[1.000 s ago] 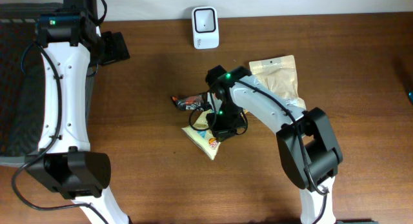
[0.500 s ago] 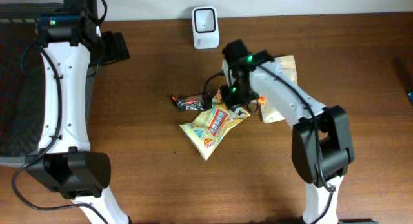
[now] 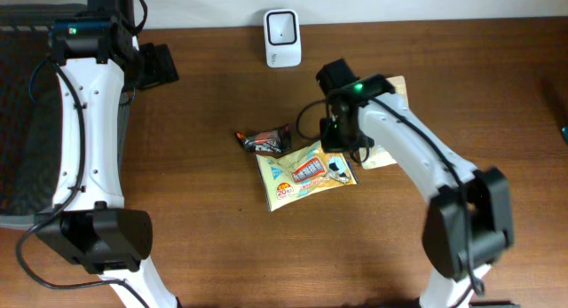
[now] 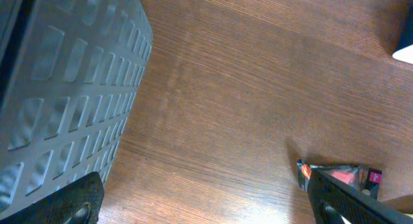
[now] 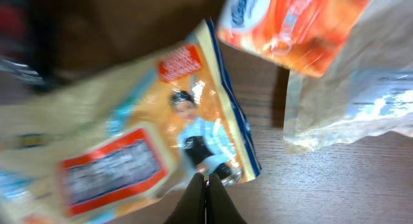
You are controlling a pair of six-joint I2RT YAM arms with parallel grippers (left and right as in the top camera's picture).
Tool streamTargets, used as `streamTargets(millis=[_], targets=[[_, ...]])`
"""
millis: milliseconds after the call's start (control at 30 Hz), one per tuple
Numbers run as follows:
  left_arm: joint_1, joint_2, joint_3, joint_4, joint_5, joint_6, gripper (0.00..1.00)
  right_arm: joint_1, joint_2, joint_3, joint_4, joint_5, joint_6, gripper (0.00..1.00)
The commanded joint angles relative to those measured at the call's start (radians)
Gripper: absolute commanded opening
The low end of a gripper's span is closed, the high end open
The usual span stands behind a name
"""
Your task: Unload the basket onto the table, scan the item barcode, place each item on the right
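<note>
The right gripper [image 5: 205, 197] is above the packet [image 3: 306, 173] by its right edge, jaws closed on nothing, mid-table. This is probably so a barcode can be turned toward the scanner [image 3: 282, 26] at the far edge. The left gripper [image 3: 157, 67] hangs wide at the far-left corner.

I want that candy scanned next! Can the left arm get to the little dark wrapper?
Probably yes. The left gripper is open, and only bare table lies between it and the dark wrapper. The right gripper, shut and empty above the yellow snack bag, sits on the wrapper's far side, out of that path.
</note>
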Motion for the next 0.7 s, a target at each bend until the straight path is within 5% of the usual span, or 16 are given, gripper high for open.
streamTargets(millis=[0,67,133,167,333,500,633,667], targets=[[0.001,0.006,0.0,0.002,-0.005,-0.01,0.99,-0.003,-0.049,0.02,0.0,-0.129,0.038,0.12],[0.001,0.006,0.0,0.002,-0.005,-0.01,0.99,-0.003,-0.048,0.019,-0.007,-0.132,0.037,0.31],[0.001,0.006,0.0,0.007,0.027,-0.014,0.99,-0.003,-0.048,0.019,0.021,-0.132,0.038,0.89],[-0.001,0.006,0.0,0.009,0.098,-0.014,0.99,-0.003,-0.048,0.019,0.045,-0.133,0.038,0.99],[-0.016,0.006,0.0,-0.091,0.478,-0.009,0.99,-0.003,-0.048,0.019,0.095,-0.133,0.038,0.99],[-0.158,0.007,-0.014,-0.204,0.428,0.068,0.98,-0.003,-0.047,0.019,0.099,-0.127,0.023,0.99],[-0.298,0.007,-0.062,-0.172,0.307,0.067,0.73,-0.003,-0.046,0.019,0.1,-0.126,0.024,0.99],[-0.323,0.007,-0.064,-0.159,0.294,0.067,0.73,-0.003,-0.046,0.019,0.1,-0.126,0.024,0.99]])
